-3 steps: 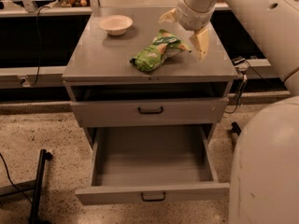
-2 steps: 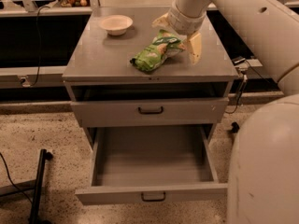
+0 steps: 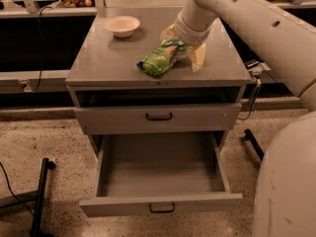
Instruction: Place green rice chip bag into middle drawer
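Shifted left, jaws stand spread around one end of the green rice chip bag [image 3: 160, 59], print illegible.

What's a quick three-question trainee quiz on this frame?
1. True or false: the green rice chip bag lies inside the middle drawer.
2. The gripper is: A) inside the drawer; B) open at the bag's far end, over the cabinet top; C) near the floor.
3. Which drawer is pulled out?
Key: 1 false, it lies on the cabinet top; 2 B; 3 the middle drawer.
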You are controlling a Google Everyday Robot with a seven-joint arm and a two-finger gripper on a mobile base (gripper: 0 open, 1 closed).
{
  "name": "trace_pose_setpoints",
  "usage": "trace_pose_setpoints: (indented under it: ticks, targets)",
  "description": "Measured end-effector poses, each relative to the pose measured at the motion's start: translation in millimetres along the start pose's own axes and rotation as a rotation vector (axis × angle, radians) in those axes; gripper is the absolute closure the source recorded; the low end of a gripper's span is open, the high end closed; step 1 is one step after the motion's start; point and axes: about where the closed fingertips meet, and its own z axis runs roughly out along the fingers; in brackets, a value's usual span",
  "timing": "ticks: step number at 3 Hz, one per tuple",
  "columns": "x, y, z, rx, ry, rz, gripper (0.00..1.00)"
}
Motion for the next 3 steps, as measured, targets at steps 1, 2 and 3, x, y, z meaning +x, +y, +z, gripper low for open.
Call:
trace_pose_setpoints:
  ticks: [1, 2, 3]
  targets:
    - [7, -3, 14, 0.010, -0.004, 0.001, 0.41]
    - [15, -7, 27, -0.017, -0.007, -0.021, 0.64]
    - [14, -11, 34, -0.024, -0.035, -0.037, 0.87]
